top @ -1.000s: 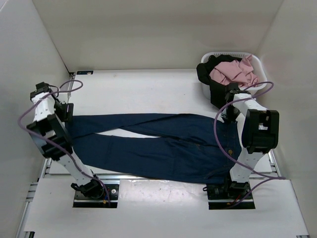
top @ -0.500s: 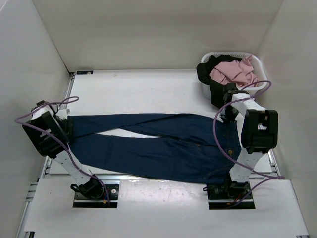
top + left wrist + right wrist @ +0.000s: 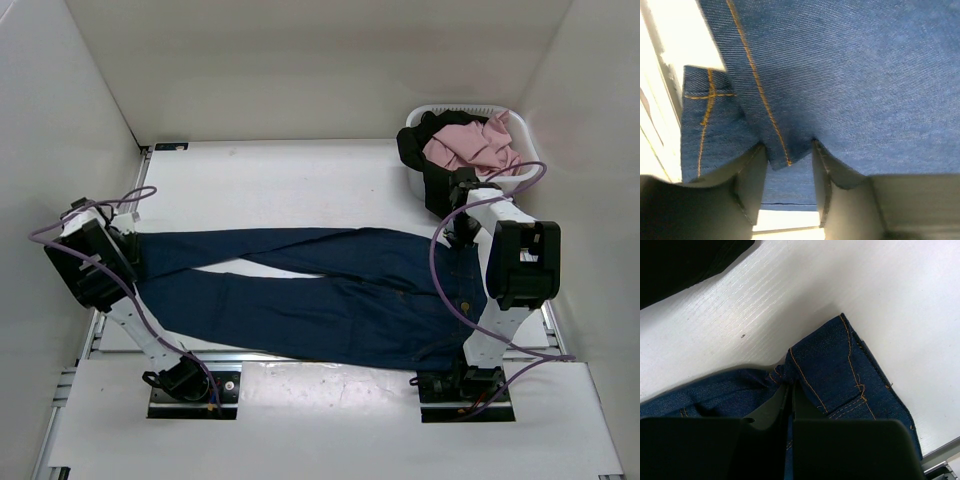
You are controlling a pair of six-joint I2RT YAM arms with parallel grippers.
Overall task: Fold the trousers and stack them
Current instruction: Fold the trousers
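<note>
- Across the middle of the top view, one pair of jeans (image 3: 320, 290) lies flat on the white table (image 3: 280, 180). Its two legs run to the left and its waistband sits at the right.
- I also count my two arms and one white laundry basket (image 3: 525, 135) at the upper right. One black garment (image 3: 425, 165) hangs over its near rim and one pink cloth (image 3: 470, 145) lies inside.
- My left gripper (image 3: 787, 146) sits at the leg hems. Its fingers stand apart with an orange-stitched hem corner between them, and I cannot tell whether they press on it.
- My right gripper (image 3: 790, 385) has its fingers together, pinching bunched denim at the far corner of the waistband.
- Edges: the hems reach the table's left edge, close to the left wall. The near side of the jeans lies just beside the front rail. In the right wrist view the waistband corner is near the table's right edge.
- Room: bare tabletop runs from the far leg to the back wall. The basket and the black garment stand near my right gripper.
- Only the wrist views show my fingers and the denim stitching up close. Only the top view shows the basket, the pink cloth and the whole length of the jeans.
</note>
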